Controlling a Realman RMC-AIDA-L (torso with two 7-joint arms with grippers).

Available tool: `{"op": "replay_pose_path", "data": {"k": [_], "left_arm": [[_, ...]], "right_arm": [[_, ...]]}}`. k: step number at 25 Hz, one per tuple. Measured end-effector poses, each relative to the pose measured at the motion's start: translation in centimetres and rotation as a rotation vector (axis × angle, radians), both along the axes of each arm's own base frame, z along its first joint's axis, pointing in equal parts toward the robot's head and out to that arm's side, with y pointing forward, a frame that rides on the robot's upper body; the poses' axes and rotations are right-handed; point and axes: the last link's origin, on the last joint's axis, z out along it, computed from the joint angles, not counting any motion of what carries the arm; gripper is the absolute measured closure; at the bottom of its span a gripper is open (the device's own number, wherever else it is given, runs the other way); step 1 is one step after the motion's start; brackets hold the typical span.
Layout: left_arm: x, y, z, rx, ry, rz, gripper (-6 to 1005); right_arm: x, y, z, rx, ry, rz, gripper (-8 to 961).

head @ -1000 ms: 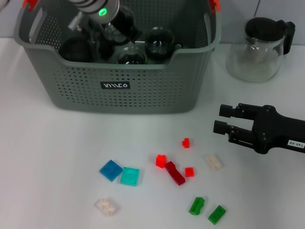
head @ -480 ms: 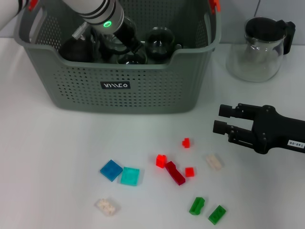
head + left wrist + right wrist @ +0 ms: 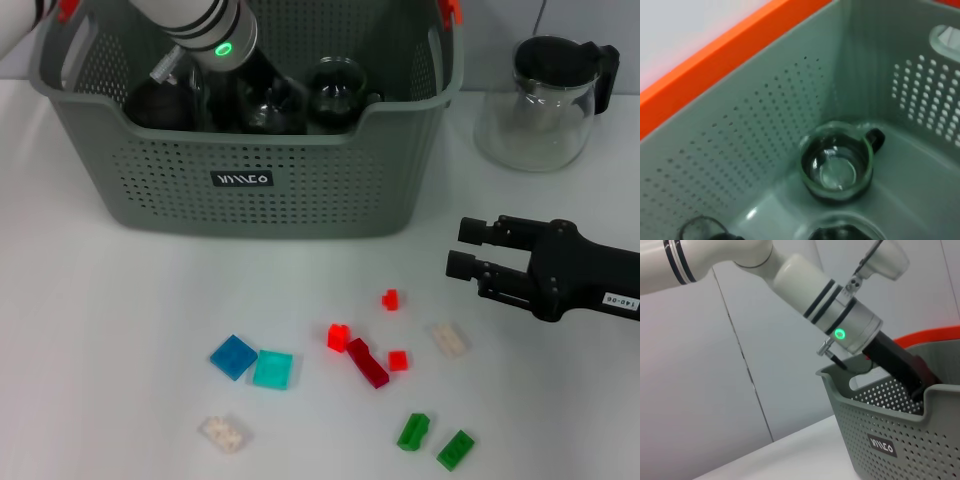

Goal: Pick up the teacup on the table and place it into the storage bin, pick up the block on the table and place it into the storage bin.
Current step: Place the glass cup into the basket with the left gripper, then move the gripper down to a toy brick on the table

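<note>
White surface carries the storage bin, with the left end effector reaching down inside among glass teacups; its grip cannot be told. Blocks lie just forward-left of the released right end effector, the nearer arm.

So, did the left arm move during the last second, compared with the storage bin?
Yes. In the head view the left arm reaches slightly deeper into the storage bin. The bin's label stays put.

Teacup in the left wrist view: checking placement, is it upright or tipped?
Upright: the teacup stands on the storage bin floor, mouth up.
</note>
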Motion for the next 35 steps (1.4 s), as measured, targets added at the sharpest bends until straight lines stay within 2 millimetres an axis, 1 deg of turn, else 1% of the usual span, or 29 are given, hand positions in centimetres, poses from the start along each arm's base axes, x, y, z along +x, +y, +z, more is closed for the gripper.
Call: {"op": "replay_pose_path", "data": {"k": [2, 5, 8, 11, 12, 14, 16, 17, 19, 20, 21, 22, 25, 28, 29, 30, 32, 35], "left_arm": [[0.3, 0.3, 0.8, 0.027, -0.053, 0.006, 693], [1.1, 0.2, 3.0, 0.056, -0.196, -0.006, 654], [1.9, -0.8, 5.6, 0.040, -0.405, -0.039, 616], [2.2, -2.0, 8.5, 0.011, -0.632, -0.084, 578], [2.2, -2.4, 9.5, -0.005, -0.708, -0.107, 539], [2.0, -3.8, 11.5, -0.055, -0.861, -0.169, 461], [1.5, -5.8, 13.0, -0.124, -0.980, -0.258, 383], [1.4, -6.9, 13.5, -0.164, -1.021, -0.310, 382], [0.4, -9.1, 14.0, -0.234, -1.070, -0.394, 379], [-0.5, -10.3, 13.9, -0.268, -1.077, -0.417, 378], [-2.4, -11.8, 13.3, -0.294, -1.059, -0.422, 377], [-2.4, -11.8, 13.3, -0.294, -1.059, -0.422, 378], [-5.5, -14.0, 11.8, -0.319, -0.988, -0.424, 381], [-8.8, -16.3, 9.5, -0.357, -0.857, -0.434, 384], [-10.6, -17.4, 7.9, -0.377, -0.786, -0.439, 385], [-10.6, -17.4, 7.9, -0.377, -0.786, -0.439, 386], [-12.2, -18.4, 6.3, -0.385, -0.735, -0.445, 388], [-14.1, -19.2, 4.5, -0.369, -0.694, -0.442, 391]], "right_arm": [[0.1, -0.1, 0.0, 0.000, 0.001, -0.003, 402], [0.2, -0.2, 0.0, 0.004, 0.002, -0.006, 402], [0.3, -0.2, 0.1, 0.006, 0.002, -0.010, 402], [0.4, -0.2, 0.1, 0.003, -0.002, -0.012, 402], [0.4, -0.3, 0.1, 0.002, -0.002, -0.012, 402], [0.4, -0.2, 0.1, 0.003, 0.000, -0.013, 402], [0.4, -0.2, 0.2, 0.004, 0.001, -0.013, 402], [0.4, -0.2, 0.1, 0.004, 0.001, -0.013, 402], [0.4, -0.3, 0.1, 0.004, 0.002, -0.013, 402], [0.4, -0.3, 0.1, 0.004, 0.002, -0.013, 402], [0.4, -0.3, 0.1, 0.004, 0.003, -0.012, 402], [0.3, -0.3, 0.1, 0.005, 0.003, -0.012, 402], [0.3, -0.2, 0.1, 0.004, 0.002, -0.010, 402], [0.2, -0.1, 0.1, 0.003, -0.003, -0.007, 402], [0.2, 0.0, 0.1, 0.003, -0.004, -0.007, 402], [0.2, 0.0, 0.0, 0.004, -0.004, -0.007, 402], [0.2, 0.0, 0.0, 0.004, -0.005, -0.007, 402], [0.1, 0.0, 0.0, 0.002, -0.005, -0.006, 402]]}}
